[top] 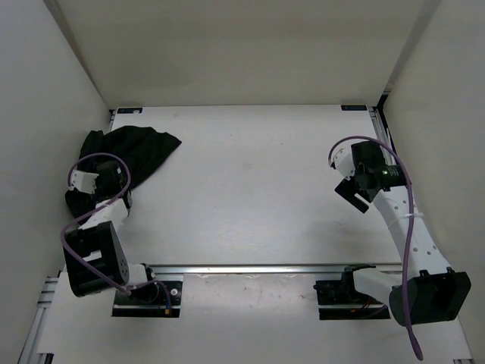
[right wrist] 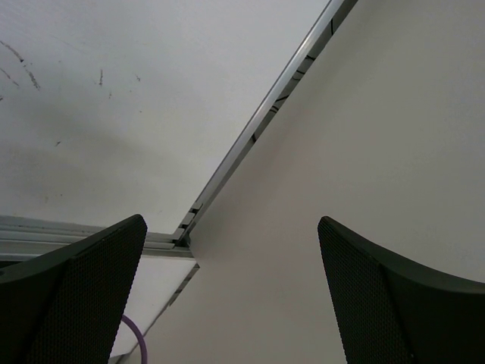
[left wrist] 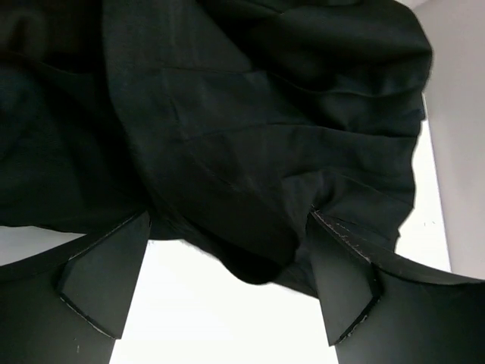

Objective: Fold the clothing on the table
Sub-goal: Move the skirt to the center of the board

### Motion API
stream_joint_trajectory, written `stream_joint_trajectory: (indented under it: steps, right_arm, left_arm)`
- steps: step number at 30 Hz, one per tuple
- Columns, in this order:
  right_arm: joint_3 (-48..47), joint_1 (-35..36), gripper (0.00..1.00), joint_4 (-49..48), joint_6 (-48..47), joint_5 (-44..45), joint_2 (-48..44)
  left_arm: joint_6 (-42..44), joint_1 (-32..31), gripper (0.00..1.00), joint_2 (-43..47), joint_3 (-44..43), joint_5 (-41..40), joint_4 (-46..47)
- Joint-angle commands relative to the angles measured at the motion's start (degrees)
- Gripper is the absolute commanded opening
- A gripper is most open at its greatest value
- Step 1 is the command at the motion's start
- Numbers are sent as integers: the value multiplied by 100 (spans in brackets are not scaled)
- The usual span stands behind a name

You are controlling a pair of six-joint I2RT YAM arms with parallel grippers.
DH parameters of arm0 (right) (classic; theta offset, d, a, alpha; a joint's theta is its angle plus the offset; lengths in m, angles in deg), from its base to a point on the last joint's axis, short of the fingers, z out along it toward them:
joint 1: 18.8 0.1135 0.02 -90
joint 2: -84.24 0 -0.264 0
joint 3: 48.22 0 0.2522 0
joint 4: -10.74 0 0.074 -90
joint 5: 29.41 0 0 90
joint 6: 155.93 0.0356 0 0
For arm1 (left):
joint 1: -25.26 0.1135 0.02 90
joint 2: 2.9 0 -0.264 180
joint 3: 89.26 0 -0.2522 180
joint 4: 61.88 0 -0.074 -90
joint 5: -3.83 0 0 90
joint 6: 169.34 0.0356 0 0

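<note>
The white tabletop (top: 250, 189) stretched wide beneath both arms. The black clothing (top: 140, 152) lay crumpled in its far-left corner, close against the left wall, with one lobe reaching toward the middle. The left end effector (left wrist: 227, 220) sat at the garment's near edge, jaws spread apart, a creased fold drooping between them unclamped. The right end effector (right wrist: 231, 221) hovered well apart on the right side, jaws spread wide on nothing.
</note>
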Motion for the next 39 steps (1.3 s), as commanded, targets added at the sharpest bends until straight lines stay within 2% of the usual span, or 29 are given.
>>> stream_joint_trajectory:
  steps: [1,12,15,18,21,23,24,26,31,36,39]
  right_arm:
    - [-267,-139,99,-237,-264,121,121]
    - [-249,-218,99,-272,-89,-29,183]
    - [-337,-192,100,-220,52,-72,261]
    - [-355,-244,99,-202,192,-64,305]
    - [-320,-226,99,-202,219,-38,253]
    - [-267,-253,99,-237,158,6,226]
    - [-224,-262,99,-228,141,23,200]
    - [-179,-306,99,-298,97,76,165]
    - [-21,-473,100,-518,44,50,95]
    - [67,-621,99,-685,281,-151,130]
    - [120,-692,99,-781,562,-301,165]
  left_arm:
    - [-73,5,94,43,-154,-247,-43]
    - [120,181,97,-105,-136,-290,-105]
    - [164,181,91,-176,-127,-264,-18]
    - [199,120,81,-281,-153,-220,96]
    - [243,146,52,-386,-162,-168,219]
    - [217,137,16,-439,-189,-159,272]
    - [208,154,5,-439,-206,-150,299]
    - [225,128,0,-527,-267,-132,255]
    - [391,128,0,-422,-531,-79,150]
    - [1077,-55,0,-159,-1355,201,-210]
    - [1701,-214,0,52,-1778,728,-229]
